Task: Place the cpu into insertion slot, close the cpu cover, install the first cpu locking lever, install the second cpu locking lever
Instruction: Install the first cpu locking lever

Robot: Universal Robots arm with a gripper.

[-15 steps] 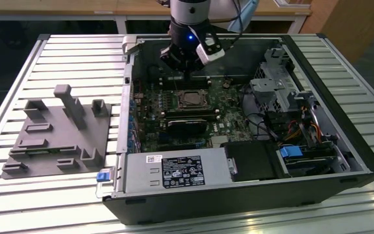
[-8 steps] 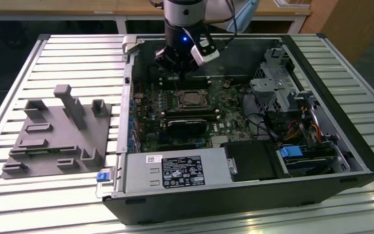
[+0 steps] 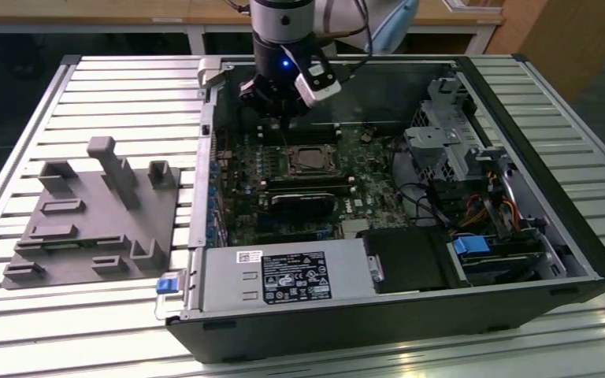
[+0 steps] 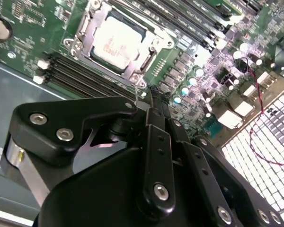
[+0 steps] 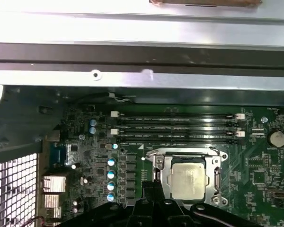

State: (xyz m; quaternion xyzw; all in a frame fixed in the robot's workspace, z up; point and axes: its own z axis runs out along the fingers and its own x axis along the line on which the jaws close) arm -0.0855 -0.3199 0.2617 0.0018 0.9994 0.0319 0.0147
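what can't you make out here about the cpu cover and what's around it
- Exterior view: the cpu cover is too small to show whether it is locked down.
- First wrist view: the hand hides part of the cpu cover's edge.
- Second wrist view: the hand hides the motherboard beside the cover.

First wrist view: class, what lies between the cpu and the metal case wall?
Long black memory slots lie between the cpu and the metal case wall, in the first wrist view.

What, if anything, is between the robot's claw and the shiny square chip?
The metal frame of the cpu cover. The gripper hangs just beside the cpu cover, and the top of the cpu shows bare through the cover's window.
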